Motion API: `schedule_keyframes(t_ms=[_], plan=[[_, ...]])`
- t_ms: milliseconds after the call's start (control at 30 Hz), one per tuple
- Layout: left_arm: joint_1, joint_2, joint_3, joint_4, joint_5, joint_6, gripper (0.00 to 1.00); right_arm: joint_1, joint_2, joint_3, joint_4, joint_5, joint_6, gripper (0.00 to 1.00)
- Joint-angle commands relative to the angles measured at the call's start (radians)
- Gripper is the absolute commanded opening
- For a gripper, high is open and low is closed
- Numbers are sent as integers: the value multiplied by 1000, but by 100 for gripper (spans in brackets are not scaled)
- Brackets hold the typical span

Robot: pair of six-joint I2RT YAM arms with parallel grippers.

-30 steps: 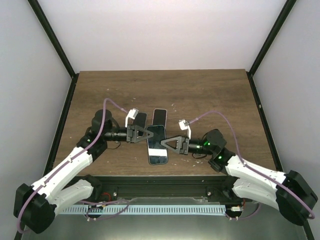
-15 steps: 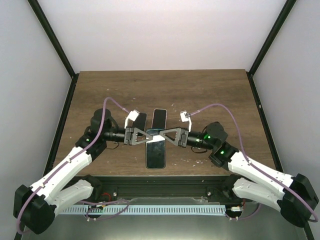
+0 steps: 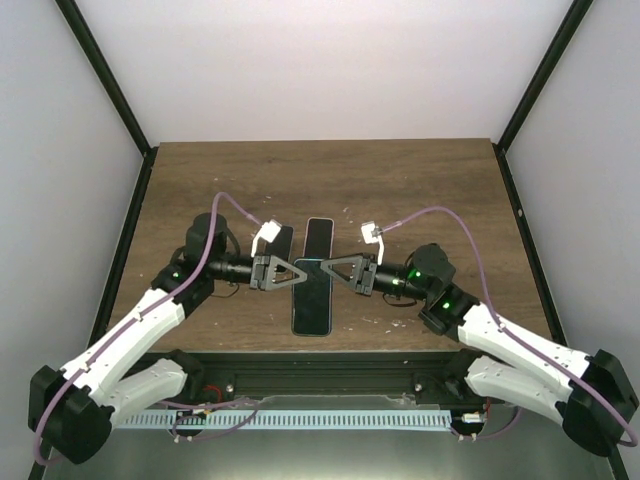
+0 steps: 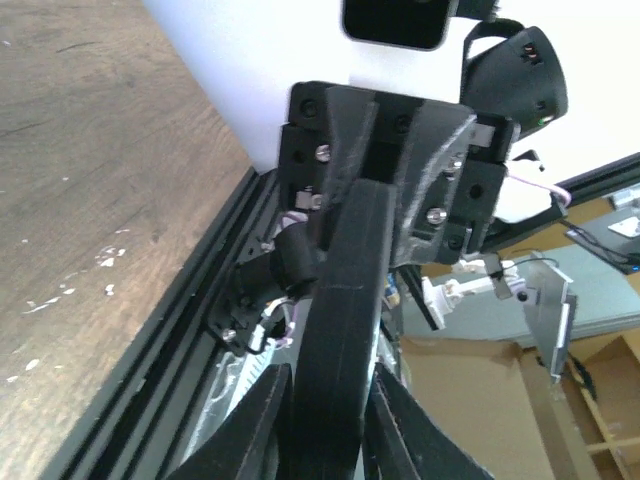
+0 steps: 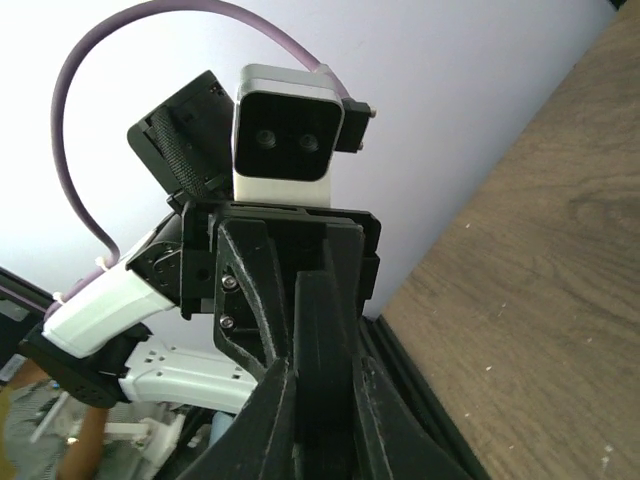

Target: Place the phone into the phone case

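Observation:
The phone [image 3: 312, 300], a dark glossy slab, is held lengthways above the table's near middle. My left gripper [image 3: 297, 272] is opening at its left edge, and my right gripper [image 3: 323, 270] is shut on its right edge directly opposite. In the left wrist view, the phone's thick black edge [image 4: 345, 270] runs up between the left gripper [image 4: 330, 405] fingers. The right wrist view shows the same edge [image 5: 320, 320] clamped in the right gripper [image 5: 322, 400]. A matte black rectangle [image 3: 319, 238], apparently the phone case, lies flat just beyond the phone's far end.
Another black flat piece [image 3: 282, 240] sits on the wooden table [image 3: 420, 190] beside the left wrist camera. Black frame posts stand at the table's back corners. A metal rail [image 3: 320, 360] runs along the near edge by the arm bases.
The right gripper moved up from the phone's lower right side to face the left gripper, then shut on the edge. The phone turned from tilted to straight.

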Motion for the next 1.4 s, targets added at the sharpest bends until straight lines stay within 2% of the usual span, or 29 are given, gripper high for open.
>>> schedule_keyframes(t_ms=[0,100,200,300,467,733,767,900,1000,1067,1100,1167,1233,1367], plan=[[3,-18,-18,-10,-62,-84,30,4,-38,38,43,64,-3,1],[2,-29,-34,21,-61,-120,45,2,-62,9,79,166,73,1],[2,-45,-60,25,-58,-146,49,4,-100,-24,114,266,130,1],[2,-66,-103,49,-49,-169,49,2,-116,-12,96,322,132,1],[2,-105,-134,43,-47,-187,40,1,-128,0,62,369,125,1],[2,-79,-158,73,-39,-189,3,1,-107,-40,115,351,163,1],[2,-72,-156,70,-44,-184,0,1,-107,-42,112,351,162,1],[3,-66,-127,-1,-85,-131,0,-2,-97,-38,86,342,142,1],[2,-63,-124,35,-77,-152,19,-3,-89,-37,87,309,131,1],[2,-56,-122,67,-67,-171,37,-3,-82,-36,105,269,130,1],[2,-50,-123,85,-60,-183,41,-3,-75,-33,118,246,133,1],[2,-37,-130,136,-47,-211,43,-3,-53,-25,144,190,141,1],[2,-21,-140,190,-35,-235,39,-4,-22,-19,178,139,153,1],[3,13,-142,245,-24,-261,14,-3,22,-15,210,95,165,4]])
